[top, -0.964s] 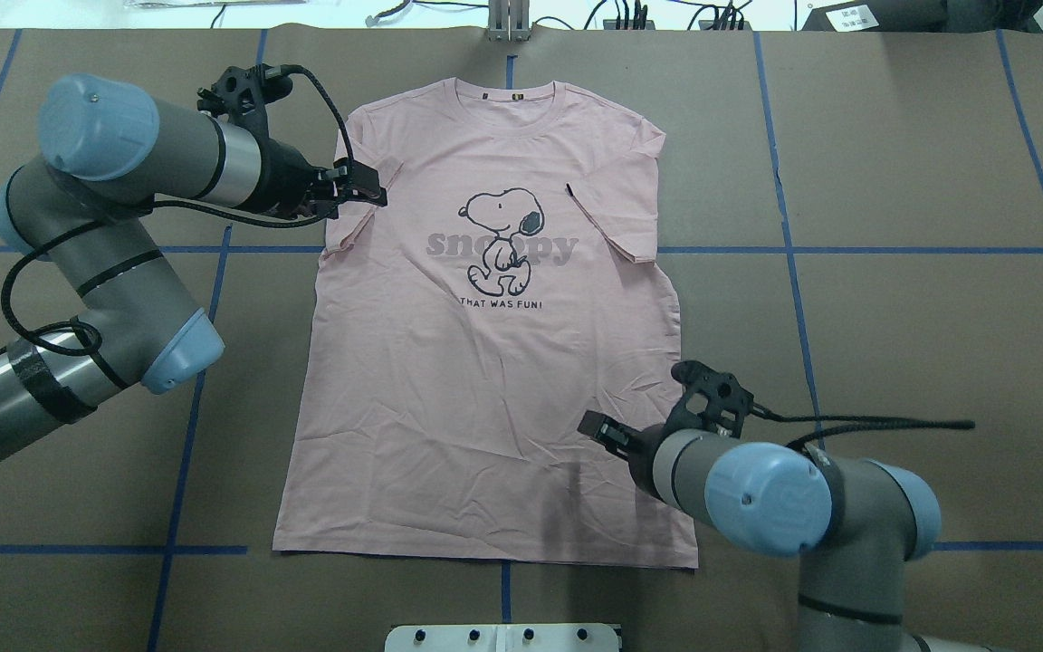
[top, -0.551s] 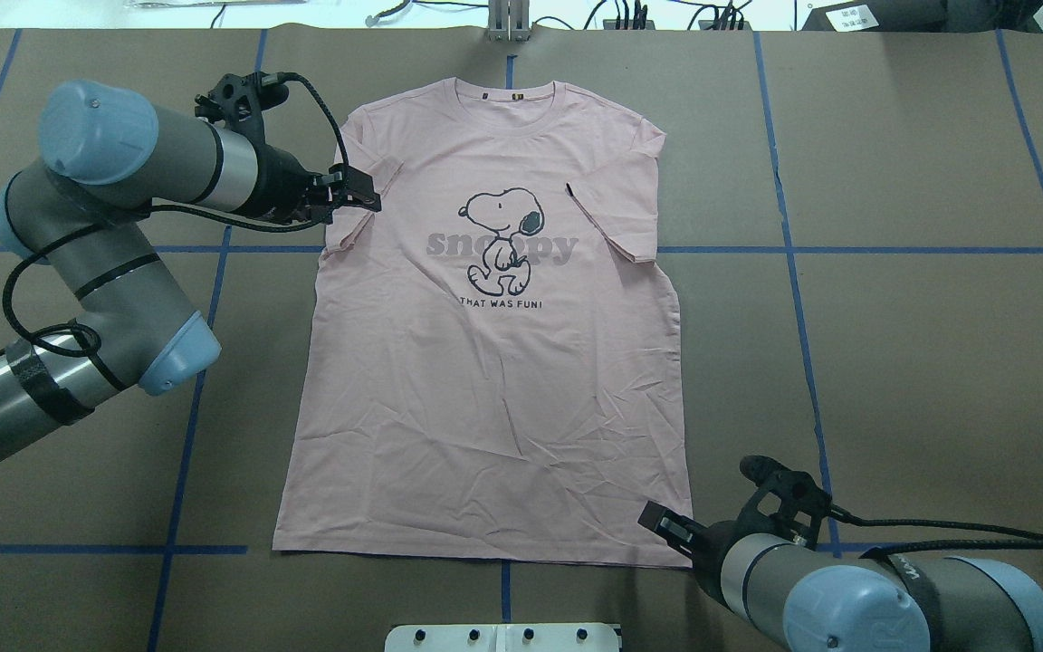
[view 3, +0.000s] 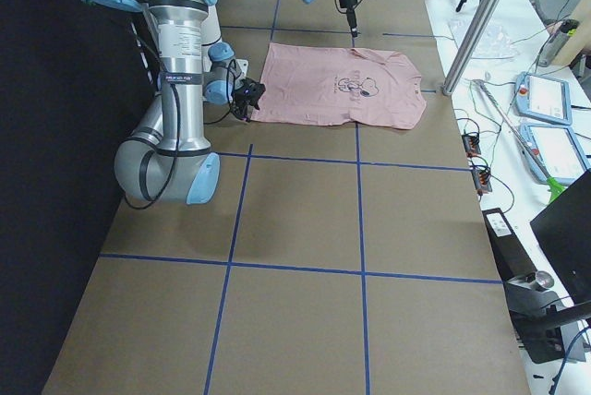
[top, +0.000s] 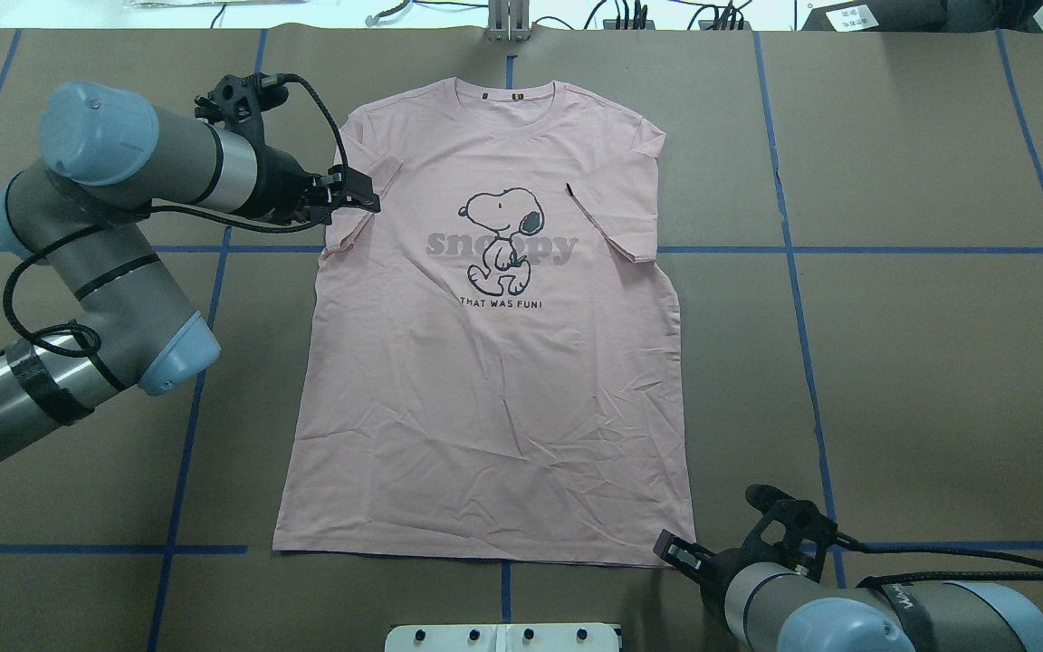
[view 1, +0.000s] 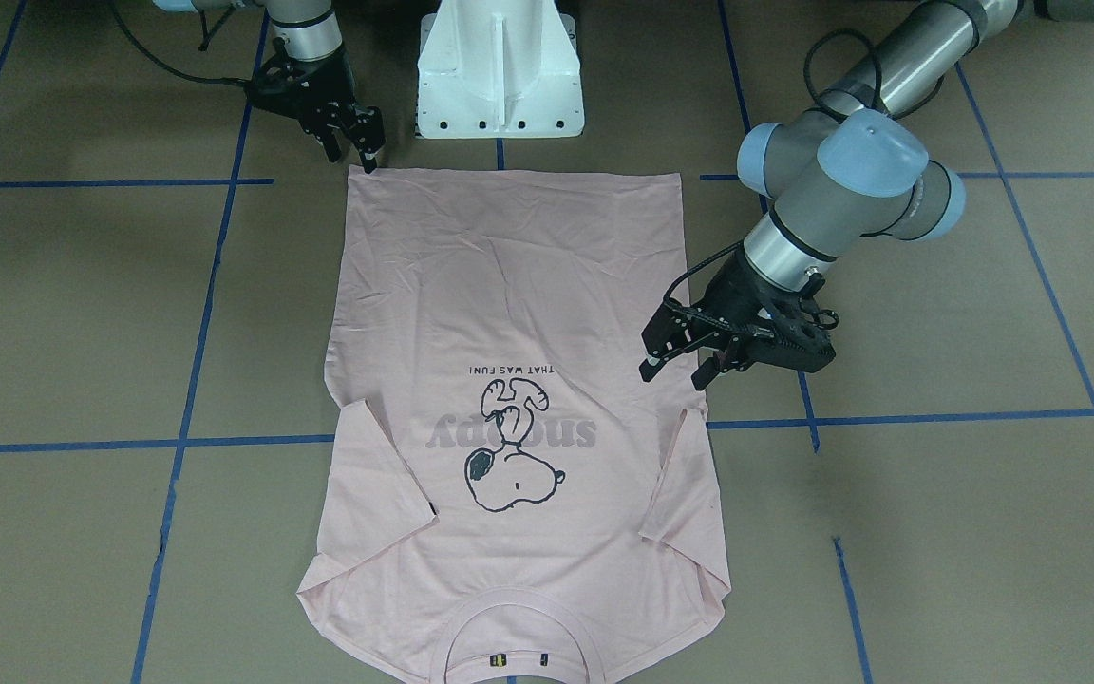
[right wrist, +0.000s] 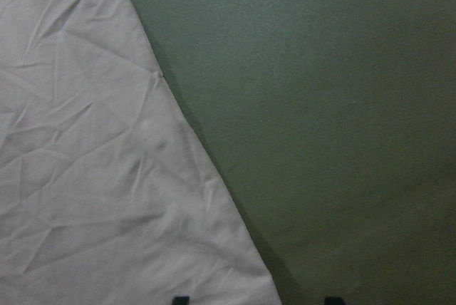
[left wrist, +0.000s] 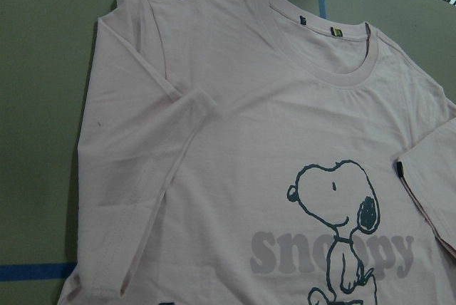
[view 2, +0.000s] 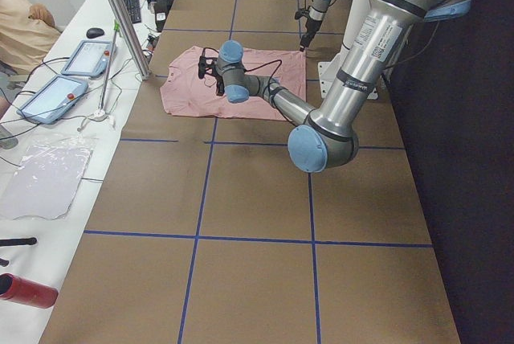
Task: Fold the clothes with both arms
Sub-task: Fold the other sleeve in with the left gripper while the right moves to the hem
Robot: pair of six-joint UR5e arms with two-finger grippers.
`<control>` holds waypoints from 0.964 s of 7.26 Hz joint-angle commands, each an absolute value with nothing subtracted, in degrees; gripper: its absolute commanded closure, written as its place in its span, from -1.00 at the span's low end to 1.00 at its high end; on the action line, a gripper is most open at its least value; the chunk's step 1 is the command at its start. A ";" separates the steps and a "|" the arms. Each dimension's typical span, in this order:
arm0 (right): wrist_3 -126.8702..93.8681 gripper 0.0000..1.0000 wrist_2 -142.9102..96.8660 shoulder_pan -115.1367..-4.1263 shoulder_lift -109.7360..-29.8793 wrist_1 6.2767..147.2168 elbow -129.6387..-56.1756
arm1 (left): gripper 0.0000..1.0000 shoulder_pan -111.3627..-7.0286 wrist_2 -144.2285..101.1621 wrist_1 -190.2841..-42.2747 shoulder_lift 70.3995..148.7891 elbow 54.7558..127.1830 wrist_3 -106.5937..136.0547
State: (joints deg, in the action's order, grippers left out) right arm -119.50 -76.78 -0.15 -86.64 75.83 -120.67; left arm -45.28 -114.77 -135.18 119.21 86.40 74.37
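The pale pink Snoopy T-shirt (top: 485,362) lies flat and face up on the brown table, collar at the far side. Both sleeves are folded in over the front, and a small black tag (top: 569,188) shows on the right one. My left gripper (top: 360,196) is open and empty, hovering over the folded left sleeve (view 1: 689,446). My right gripper (top: 674,551) is open at the near right hem corner. In the right wrist view that corner (right wrist: 263,292) lies between the two fingertips (right wrist: 180,299). The left wrist view shows the collar and the folded sleeve (left wrist: 164,148).
The white pedestal base (view 1: 499,66) stands just in front of the near hem. Blue tape lines (top: 793,254) cross the brown table cover. A metal post (top: 508,23) stands at the far edge. Tablets and cables (view 2: 72,71) lie on a side bench beyond the far edge.
My right arm has drawn back from the shirt's right side, down to its near right hem corner. My left gripper has shifted slightly left over the sleeve. The shirt has not moved.
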 commanded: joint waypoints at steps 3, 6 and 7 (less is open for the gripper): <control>-119.53 0.30 -77.08 0.00 -86.40 75.85 -119.10 | -0.55 -45.26 -114.70 -135.18 119.09 86.31 74.18; -119.27 1.00 -77.78 0.00 -86.22 75.76 -119.70 | -0.55 -45.35 -114.70 -135.18 118.92 86.31 74.18; -118.83 1.00 -78.04 0.00 -86.57 75.67 -120.32 | -0.55 -45.35 -114.70 -135.18 118.92 86.31 74.18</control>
